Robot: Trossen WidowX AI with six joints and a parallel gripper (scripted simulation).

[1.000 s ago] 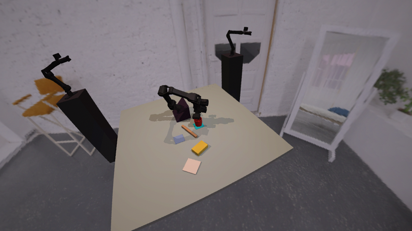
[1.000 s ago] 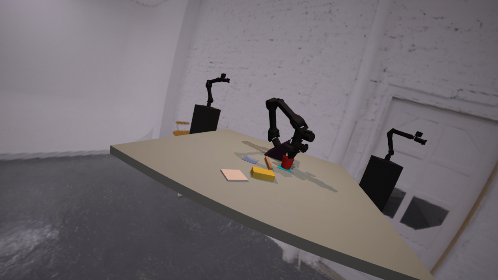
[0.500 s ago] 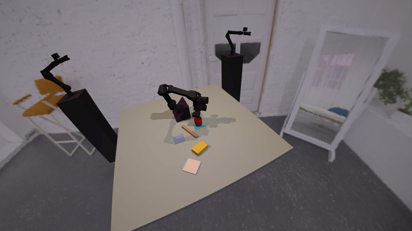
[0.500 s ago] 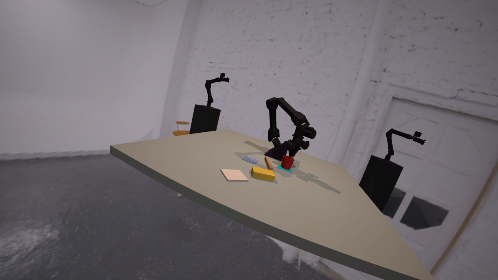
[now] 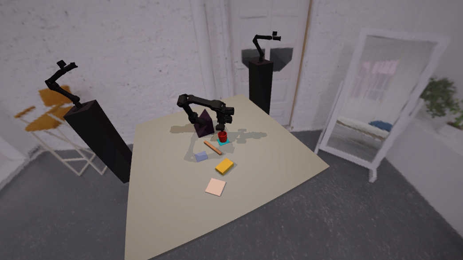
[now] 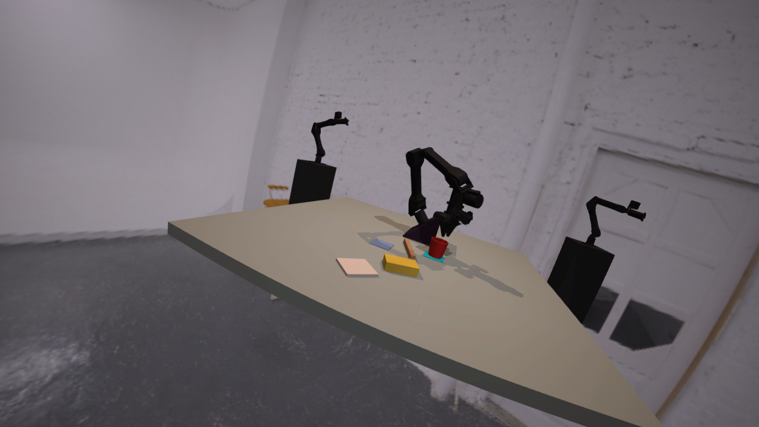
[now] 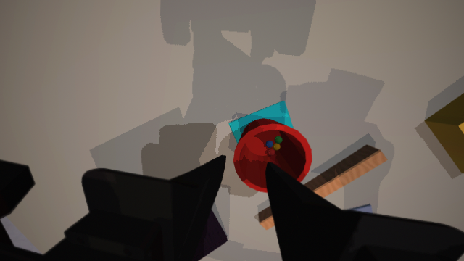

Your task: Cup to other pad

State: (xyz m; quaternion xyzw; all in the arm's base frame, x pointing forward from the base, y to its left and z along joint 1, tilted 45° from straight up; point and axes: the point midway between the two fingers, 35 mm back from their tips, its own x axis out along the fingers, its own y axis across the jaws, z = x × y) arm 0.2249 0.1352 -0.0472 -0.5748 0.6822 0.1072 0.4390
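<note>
The red cup [image 5: 222,137] [image 6: 438,248] [image 7: 250,175] stands upright on the cyan pad [image 5: 223,143] [image 6: 428,255] [image 7: 279,110]. Several small marbles [image 7: 277,146] lie inside it, at the bottom. My gripper [image 5: 221,131] [image 6: 445,235] [image 7: 246,164] is partly open, with nothing between its fingers. Its tips are just above the cup; in the wrist view one fingertip overlaps the cup's opening and the other is beside its rim. A thin blue pad [image 5: 201,157] [image 6: 380,244] [image 7: 366,208] lies beyond the wooden bar from the cup. A pink square [image 5: 216,187] [image 6: 357,267] lies farther away.
The wooden bar [image 5: 212,147] [image 6: 408,248] [image 7: 346,177] lies close to the cup, between the cyan and blue pads. A yellow block [image 5: 224,166] [image 6: 400,264] [image 7: 444,134] lies near the pink square. A dark purple wedge [image 5: 205,128] [image 6: 421,232] [image 7: 215,235] stands by the arm's base.
</note>
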